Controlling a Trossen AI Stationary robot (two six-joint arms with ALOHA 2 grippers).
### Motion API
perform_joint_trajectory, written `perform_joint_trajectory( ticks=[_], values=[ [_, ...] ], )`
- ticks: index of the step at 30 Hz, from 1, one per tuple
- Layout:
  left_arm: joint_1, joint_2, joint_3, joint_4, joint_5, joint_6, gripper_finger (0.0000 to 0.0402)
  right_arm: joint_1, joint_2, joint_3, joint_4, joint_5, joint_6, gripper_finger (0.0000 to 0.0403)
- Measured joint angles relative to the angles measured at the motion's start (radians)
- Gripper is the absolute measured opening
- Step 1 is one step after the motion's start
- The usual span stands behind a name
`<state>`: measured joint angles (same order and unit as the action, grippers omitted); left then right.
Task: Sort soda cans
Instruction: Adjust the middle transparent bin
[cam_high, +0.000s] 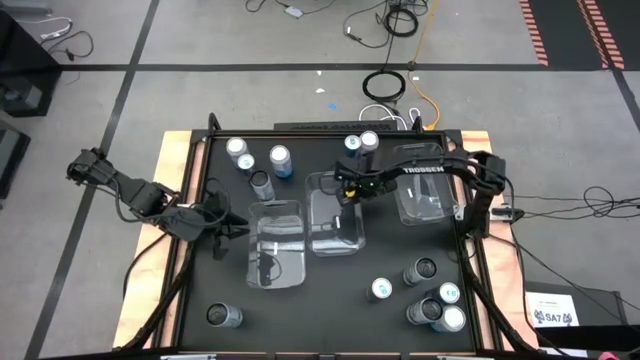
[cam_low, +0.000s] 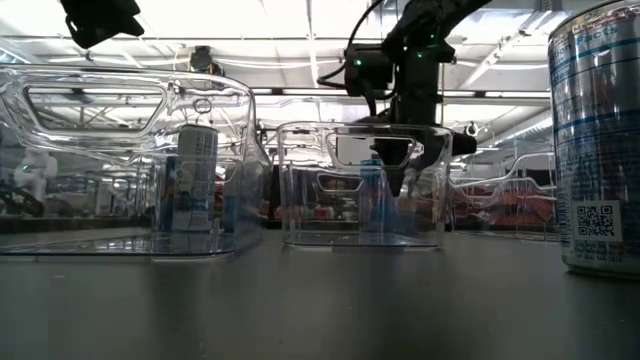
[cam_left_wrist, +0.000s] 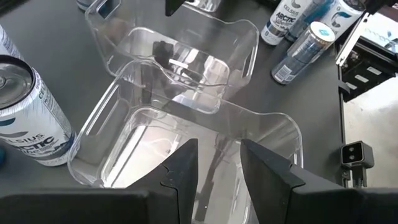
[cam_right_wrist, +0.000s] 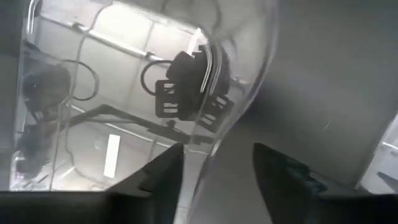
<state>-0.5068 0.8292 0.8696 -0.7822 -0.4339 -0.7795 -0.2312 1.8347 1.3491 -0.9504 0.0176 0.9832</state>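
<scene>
The right pincer (cam_high: 345, 192) reaches down at the middle bin's (cam_high: 335, 240) far rim, its fingers (cam_right_wrist: 163, 177) parted astride the clear wall, gripping nothing yet. The left pincer (cam_high: 243, 229), partly open and empty, hovers by the left bin (cam_high: 275, 262). Cans (cam_high: 281, 160) stand scattered across the tabletop (cam_high: 330, 300), outside the bins.

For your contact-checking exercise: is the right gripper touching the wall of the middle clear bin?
Cannot tell. In the right wrist view, the right gripper straddles the middle clear bin wall; no contact or gap shows plainly.
</scene>
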Motion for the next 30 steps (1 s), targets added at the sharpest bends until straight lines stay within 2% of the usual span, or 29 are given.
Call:
perform_joint_trajectory(
  ticks=[6,8,18,30],
  values=[
    [0.0,0.008,0.0,-0.002,0.0,0.003,0.0131,0.063,0.0,0.0,-0.003,0.015,0.075,0.004],
    [0.0,0.008,0.0,-0.002,0.0,0.011,0.0131,0.087,0.0,0.0,-0.002,0.024,0.113,0.0012],
    [-0.003,0.009,0.0,-0.004,0.007,0.036,0.0131,0.205,0.0,0.0,-0.004,0.035,0.32,0.0003],
    [-0.079,0.009,0.0,-0.004,0.011,0.036,0.0131,0.289,0.001,-0.001,-0.005,0.061,0.575,0.0001]
  ],
)
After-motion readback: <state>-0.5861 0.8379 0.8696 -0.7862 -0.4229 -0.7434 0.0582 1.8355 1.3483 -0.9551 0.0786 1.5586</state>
